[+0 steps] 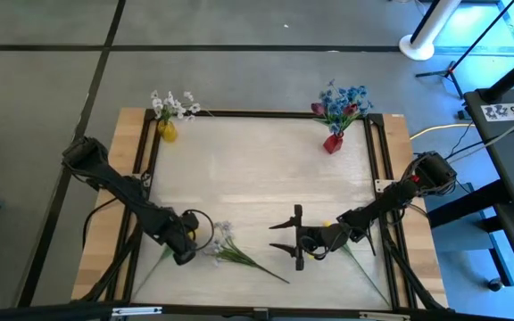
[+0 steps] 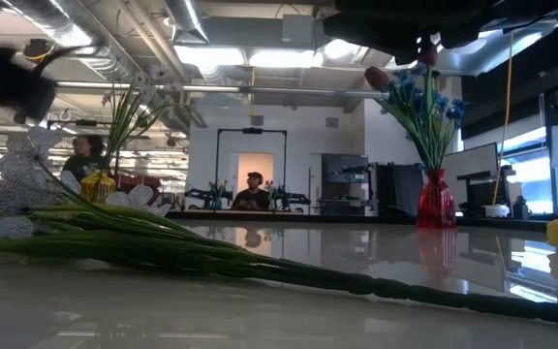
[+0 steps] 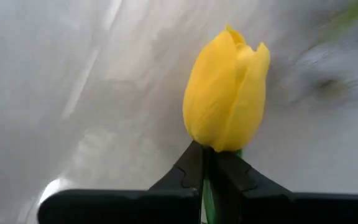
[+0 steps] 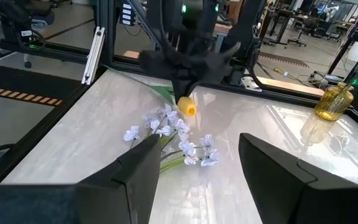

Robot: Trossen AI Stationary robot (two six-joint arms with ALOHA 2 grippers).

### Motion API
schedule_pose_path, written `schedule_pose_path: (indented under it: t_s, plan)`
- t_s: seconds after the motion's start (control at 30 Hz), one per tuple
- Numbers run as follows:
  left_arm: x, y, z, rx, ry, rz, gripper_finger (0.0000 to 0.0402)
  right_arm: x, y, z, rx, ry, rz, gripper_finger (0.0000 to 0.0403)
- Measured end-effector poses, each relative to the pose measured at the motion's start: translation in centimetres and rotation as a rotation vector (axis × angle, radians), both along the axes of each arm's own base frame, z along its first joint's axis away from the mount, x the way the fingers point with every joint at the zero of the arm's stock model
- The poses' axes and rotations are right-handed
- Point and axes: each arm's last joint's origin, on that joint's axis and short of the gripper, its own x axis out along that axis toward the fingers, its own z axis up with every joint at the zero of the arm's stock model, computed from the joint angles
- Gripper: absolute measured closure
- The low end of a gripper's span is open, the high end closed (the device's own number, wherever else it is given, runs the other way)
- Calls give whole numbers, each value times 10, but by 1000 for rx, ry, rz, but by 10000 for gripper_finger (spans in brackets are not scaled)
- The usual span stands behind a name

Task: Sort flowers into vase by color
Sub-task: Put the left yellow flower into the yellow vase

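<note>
The left gripper [image 3: 209, 171] is clamped on the green stem of a yellow tulip [image 3: 227, 93], just under the bloom, which stands up past the dark fingertips [image 3: 188, 168]. In the high view this gripper [image 1: 188, 242] sits low over the near left part of the table [image 1: 266, 169], and the right wrist view shows the tulip [image 4: 187, 107] hanging just above the tabletop.

Just beside the left gripper lies a pale spray [image 1: 224, 245] of small whitish flowers, its green stems running toward the near middle of the table. In the low view these stems [image 2: 211, 254] lie flat across the foreground, with pale blooms at the left.

The right gripper [image 1: 298, 239] hovers over the near middle of the table, jaws spread wide and holding nothing, pointed toward the spray and the left gripper. Its two dark fingers [image 4: 138, 177] stand well apart in its own wrist view. A small yellow bit [image 1: 327, 225] shows close by the right arm, and a thin stem [image 1: 364, 267] lies on the table beneath it.

At the far left corner stands a yellow vase [image 1: 167, 132] holding white flowers [image 1: 173, 105]. At the far right stands a red vase [image 1: 332, 143] holding blue flowers [image 1: 342, 100] and two dark red tulips [image 1: 318, 110]. People [image 2: 252, 192] show in the room beyond the table.
</note>
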Motion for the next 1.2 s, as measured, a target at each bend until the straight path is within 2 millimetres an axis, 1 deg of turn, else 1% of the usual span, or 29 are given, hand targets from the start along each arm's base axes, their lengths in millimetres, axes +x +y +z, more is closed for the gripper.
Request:
schedule_pose_path:
  t_s: [0.1, 0.27, 0.4, 0.5, 0.57, 0.63, 0.77, 0.87, 0.97, 1.07, 1.2]
  plan:
    - [15, -2, 22, 102, -121, -54, 392, 0, 0, 0, 0, -1, -5, 185]
    - [45, 1, 66, 416, -412, -121, 393, 0, -1, 0, 32, -5, -45, 185]
    - [64, 14, 98, 701, -564, -82, 394, 0, 0, 0, 46, -2, -24, 185]
    - [71, 28, 118, 921, -601, -49, 394, -1, 1, 0, 47, 0, -13, 185]
    - [70, 43, 127, 1065, -595, -1, 394, -3, 4, 0, 40, 2, -12, 185]
    - [65, 62, 137, 1194, -590, 94, 394, -7, 9, 0, 26, -3, -28, 185]
    - [46, 99, 155, 1377, -623, 333, 393, -18, 21, 6, -25, -32, -75, 185]
    - [33, 123, 164, 1398, -629, 475, 393, -29, 30, 12, -37, -53, -114, 185]
    - [27, 143, 166, 1432, -571, 547, 393, -40, 39, 17, -35, -71, -138, 185]
    - [24, 163, 162, 1469, -486, 598, 393, -49, 48, 18, -31, -79, -158, 185]
    - [19, 190, 163, 1529, -306, 617, 393, -61, 57, 18, 3, -92, -208, 185]
